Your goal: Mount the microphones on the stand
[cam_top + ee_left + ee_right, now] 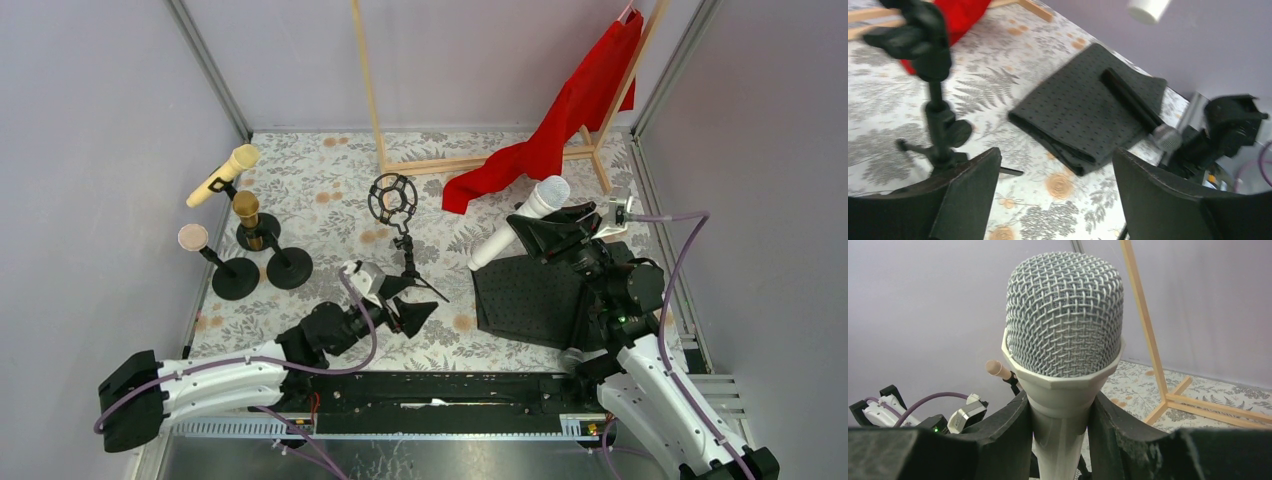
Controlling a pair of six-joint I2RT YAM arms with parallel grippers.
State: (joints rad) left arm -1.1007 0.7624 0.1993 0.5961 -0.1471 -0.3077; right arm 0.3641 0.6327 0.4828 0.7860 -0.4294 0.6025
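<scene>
My right gripper [548,235] is shut on the white microphone [520,225], holding it tilted in the air with its mesh head [1064,315] up and its neck between the fingers [998,440]. The black tripod stand [405,250] with an empty ring mount [392,198] is at the table's middle. My left gripper [412,300] hangs open just in front of it, and the stand's pole [938,115] rises beside its left finger [968,190]. Nothing is between these jaws. The pale yellow [225,175], gold [247,212] and pink [193,238] microphones sit on round-based stands at the left.
A folded black mat [530,295] lies under the right arm, also seen in the left wrist view [1088,115]. A wooden frame [372,90] with red cloth [575,110] stands at the back. Grey walls close in the left, right and far sides.
</scene>
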